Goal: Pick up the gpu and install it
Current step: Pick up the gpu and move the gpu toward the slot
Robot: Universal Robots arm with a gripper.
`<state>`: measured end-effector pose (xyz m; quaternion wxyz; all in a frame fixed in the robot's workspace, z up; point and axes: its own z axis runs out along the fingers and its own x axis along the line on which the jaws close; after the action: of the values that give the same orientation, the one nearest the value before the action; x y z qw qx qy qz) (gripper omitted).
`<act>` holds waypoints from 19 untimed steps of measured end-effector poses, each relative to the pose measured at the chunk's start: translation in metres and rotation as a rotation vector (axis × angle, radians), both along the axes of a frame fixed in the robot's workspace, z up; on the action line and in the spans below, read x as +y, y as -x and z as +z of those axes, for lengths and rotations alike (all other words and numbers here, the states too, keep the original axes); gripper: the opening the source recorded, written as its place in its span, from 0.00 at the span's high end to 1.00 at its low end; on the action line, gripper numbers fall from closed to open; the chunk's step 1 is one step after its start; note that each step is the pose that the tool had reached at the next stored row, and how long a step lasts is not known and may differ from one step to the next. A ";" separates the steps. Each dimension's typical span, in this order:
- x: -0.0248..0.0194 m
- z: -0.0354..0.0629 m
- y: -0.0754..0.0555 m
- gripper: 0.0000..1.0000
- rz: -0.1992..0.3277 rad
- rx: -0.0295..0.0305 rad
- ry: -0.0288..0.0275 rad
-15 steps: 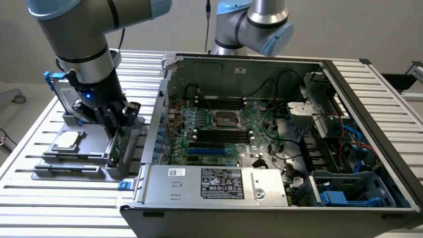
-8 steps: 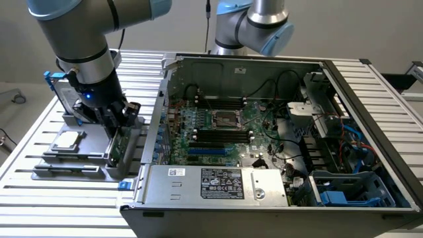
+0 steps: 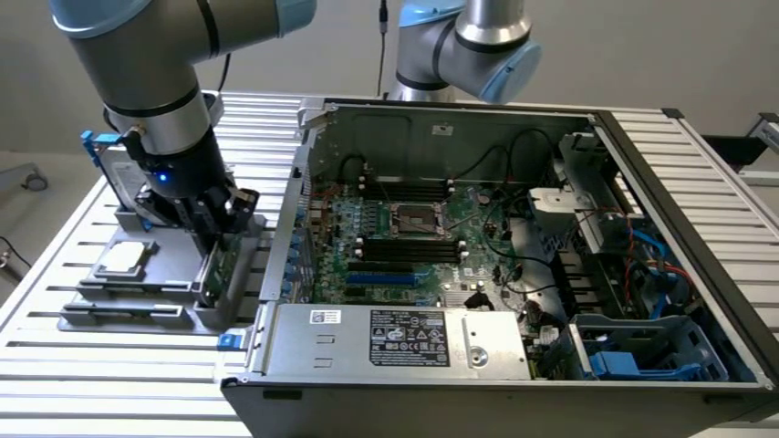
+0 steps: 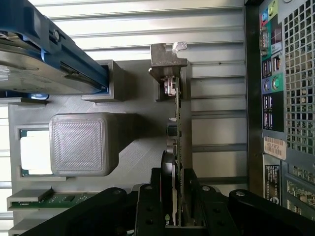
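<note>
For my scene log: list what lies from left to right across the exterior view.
Hard drive with blue rails → gripper → motherboard → blue drive cage.

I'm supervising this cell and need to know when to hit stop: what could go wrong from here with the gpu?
1. The gripper sits at the end of the gpu far from its silver bracket; lifted off-centre, the card may tilt and bind in the gray holder.
2. The case wall stands close beside it; a swing could clip it.
</note>
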<state>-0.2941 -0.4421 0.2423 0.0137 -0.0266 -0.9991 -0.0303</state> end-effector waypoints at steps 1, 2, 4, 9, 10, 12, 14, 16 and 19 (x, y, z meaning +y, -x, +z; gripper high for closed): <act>0.0000 0.0000 0.000 0.69 0.000 0.0001 0.0002; 0.0000 0.0000 0.000 0.74 0.000 0.0001 0.0002; 0.0000 0.0000 0.000 0.74 0.000 0.0000 0.0001; 0.0000 0.0000 0.000 0.74 0.000 0.0000 0.0000; 0.0000 0.0000 0.000 0.74 0.000 0.0000 0.0000; 0.0000 0.0001 0.000 0.74 0.000 -0.0002 -0.0001; 0.0000 0.0029 0.000 0.74 0.000 -0.0004 -0.0004; 0.0000 0.0107 0.000 0.74 0.000 -0.0001 -0.0003; 0.0000 0.0246 0.000 0.74 0.000 -0.0001 -0.0006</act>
<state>-0.2941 -0.4421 0.2670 0.0137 -0.0266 -0.9991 -0.0306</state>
